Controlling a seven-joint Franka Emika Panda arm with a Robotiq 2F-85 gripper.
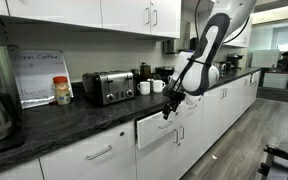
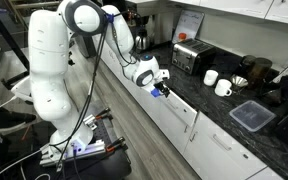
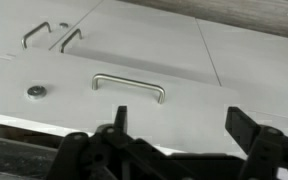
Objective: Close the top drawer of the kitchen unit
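Observation:
The kitchen unit [image 1: 224,110] is a long run of white base cabinets under a dark speckled countertop [image 1: 74,115]. Its top drawer [image 1: 156,130] stands slightly out from the other fronts, and it also shows in an exterior view [image 2: 176,108]. In the wrist view the drawer's white front [image 3: 184,70] fills the frame, with its silver bar handle [image 3: 129,88] and a small round lock [image 3: 36,91]. My gripper [image 1: 168,108] hangs open and empty just in front of the drawer's upper edge. It shows in an exterior view [image 2: 161,88] and in the wrist view [image 3: 182,118]. The drawer's inside is hidden.
A toaster [image 1: 108,87], white mugs [image 1: 149,87] and an orange-topped jar [image 1: 62,90] stand on the countertop. A grey plastic container [image 2: 252,116] lies nearer the counter's edge. Cabinet doors with handles [image 3: 36,35] sit below the drawer. Cables and equipment [image 2: 94,150] lie on the floor by the robot base.

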